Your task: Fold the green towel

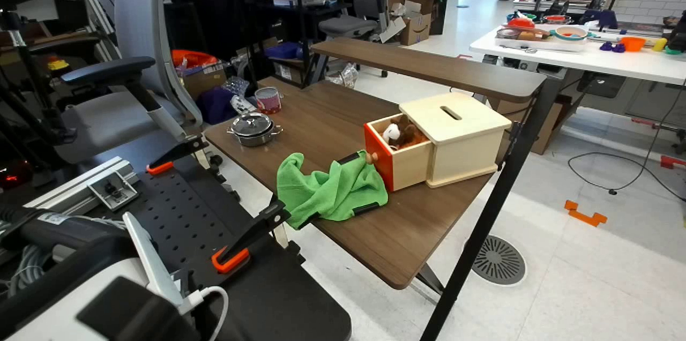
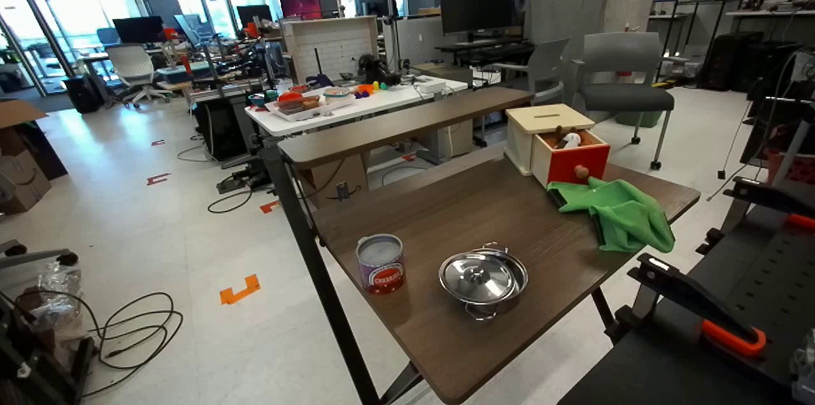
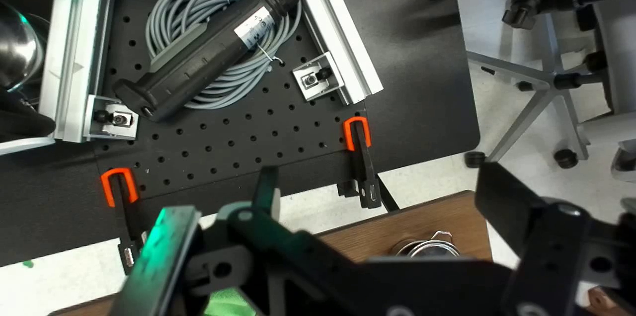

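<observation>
Brown table (image 1: 407,234) on pale floor (image 1: 584,266) bears green towel (image 1: 335,191).

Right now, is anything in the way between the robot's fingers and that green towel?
Nothing visible lies on the green towel, so coming down from above looks clear. Lower down, a clamp on the edge of the black table stands beside it, and on the opposite side the open red-fronted drawer seems to touch it.
</observation>
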You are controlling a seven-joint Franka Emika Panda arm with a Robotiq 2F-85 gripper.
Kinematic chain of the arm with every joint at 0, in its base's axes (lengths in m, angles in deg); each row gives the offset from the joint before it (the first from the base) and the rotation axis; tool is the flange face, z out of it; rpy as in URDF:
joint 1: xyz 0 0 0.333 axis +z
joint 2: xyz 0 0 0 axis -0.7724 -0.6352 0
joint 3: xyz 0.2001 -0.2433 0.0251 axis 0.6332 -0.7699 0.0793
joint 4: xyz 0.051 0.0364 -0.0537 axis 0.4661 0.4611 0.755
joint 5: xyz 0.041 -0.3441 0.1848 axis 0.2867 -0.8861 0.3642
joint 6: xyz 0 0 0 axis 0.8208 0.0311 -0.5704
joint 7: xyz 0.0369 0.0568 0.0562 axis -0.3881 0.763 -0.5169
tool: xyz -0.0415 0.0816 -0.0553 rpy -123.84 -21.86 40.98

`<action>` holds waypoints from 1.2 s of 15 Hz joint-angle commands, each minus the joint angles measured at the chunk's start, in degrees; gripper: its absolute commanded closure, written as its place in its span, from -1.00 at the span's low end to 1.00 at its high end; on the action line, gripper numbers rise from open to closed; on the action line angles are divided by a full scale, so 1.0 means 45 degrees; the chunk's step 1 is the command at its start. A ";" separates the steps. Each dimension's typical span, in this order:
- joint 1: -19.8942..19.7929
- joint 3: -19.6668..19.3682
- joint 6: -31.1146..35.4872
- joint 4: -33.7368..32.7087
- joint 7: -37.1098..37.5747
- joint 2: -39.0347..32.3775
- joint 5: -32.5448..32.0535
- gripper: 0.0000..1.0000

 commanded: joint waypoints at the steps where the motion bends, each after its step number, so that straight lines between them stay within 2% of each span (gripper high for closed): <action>1: -0.0146 0.0134 -0.0054 -0.0025 -0.0064 0.0000 0.0061 -1.00; 4: -0.0146 0.0134 -0.0054 -0.0025 -0.0064 0.0000 0.0061 -1.00; 9: -0.0422 -0.0179 0.0780 -0.0939 -0.0330 -0.1582 0.0054 -1.00; 11: -0.0542 -0.0240 0.1634 -0.1333 -0.0312 -0.2461 0.0060 -1.00; 18: -0.1225 -0.0762 0.5992 -0.2260 -0.0733 -0.6318 -0.0109 -1.00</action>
